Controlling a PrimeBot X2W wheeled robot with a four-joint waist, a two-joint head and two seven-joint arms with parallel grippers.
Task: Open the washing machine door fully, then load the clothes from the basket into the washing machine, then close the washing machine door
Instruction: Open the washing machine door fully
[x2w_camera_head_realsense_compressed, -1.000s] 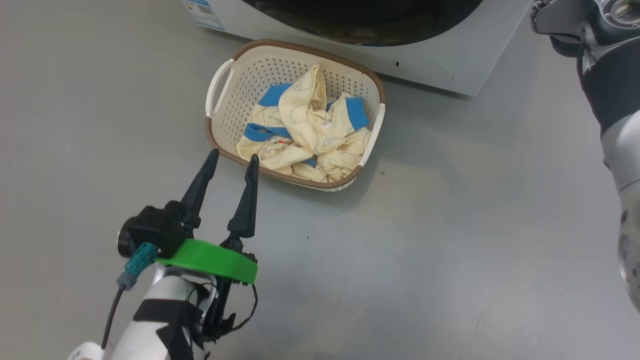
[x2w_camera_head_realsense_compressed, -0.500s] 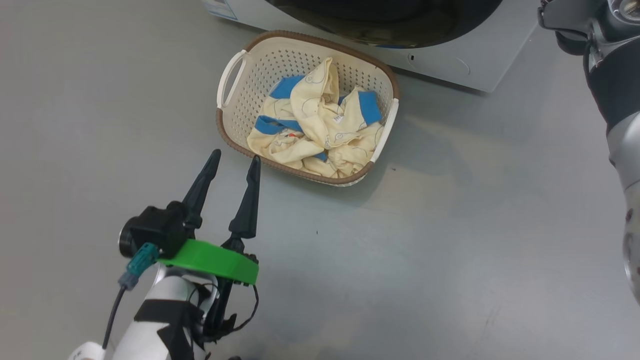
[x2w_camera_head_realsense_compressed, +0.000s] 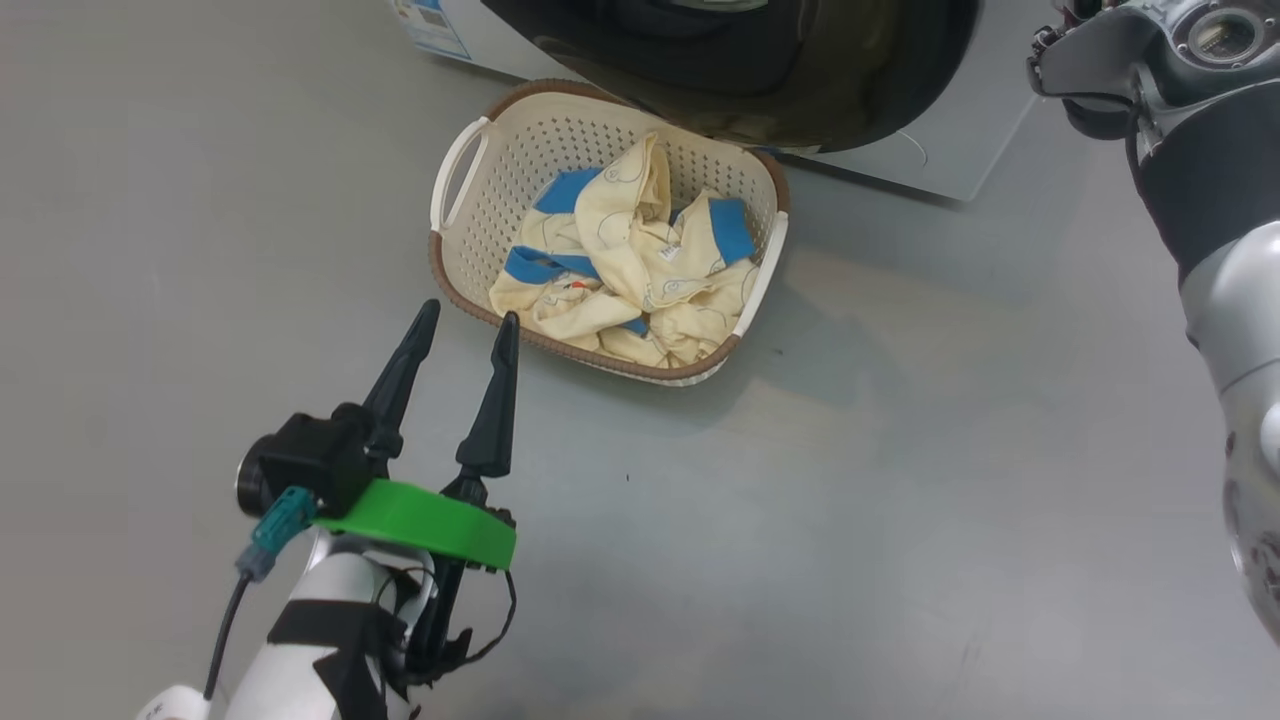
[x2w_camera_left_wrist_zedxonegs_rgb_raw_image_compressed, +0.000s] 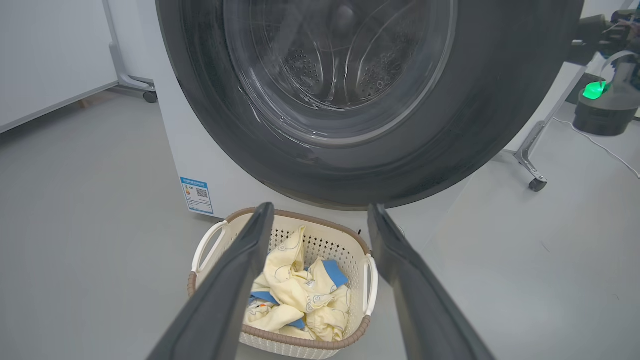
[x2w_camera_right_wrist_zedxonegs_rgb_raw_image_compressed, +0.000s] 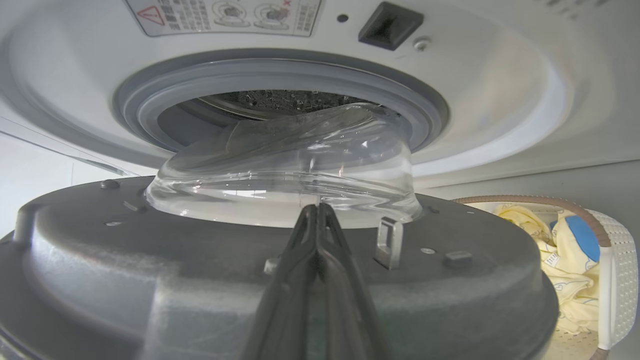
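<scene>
Hovering my left gripper (x2w_camera_head_realsense_compressed: 470, 312) high above the floor (x2w_camera_head_realsense_compressed: 900, 500), fingers (x2w_camera_head_realsense_compressed: 400, 370) spread wide and empty, tips just short of the basket's (x2w_camera_head_realsense_compressed: 490, 210) near rim. Clothes (x2w_camera_head_realsense_compressed: 620, 260) lie bundled inside it. My right arm (x2w_camera_head_realsense_compressed: 1220, 200) reaches up beside the washer (x2w_camera_head_realsense_compressed: 960, 140); the right gripper (x2w_camera_right_wrist_zedxonegs_rgb_raw_image_compressed: 315, 210) is pinched tight on nothing, pointing across the door's (x2w_camera_right_wrist_zedxonegs_rgb_raw_image_compressed: 100, 250) grey inner face at its glass bowl (x2w_camera_right_wrist_zedxonegs_rgb_raw_image_compressed: 280, 165). Door stands ajar, overhanging the basket's far rim.

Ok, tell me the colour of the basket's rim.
Brown. The basket has a brown rim above cream perforated walls, and the head view shows it best.
</scene>
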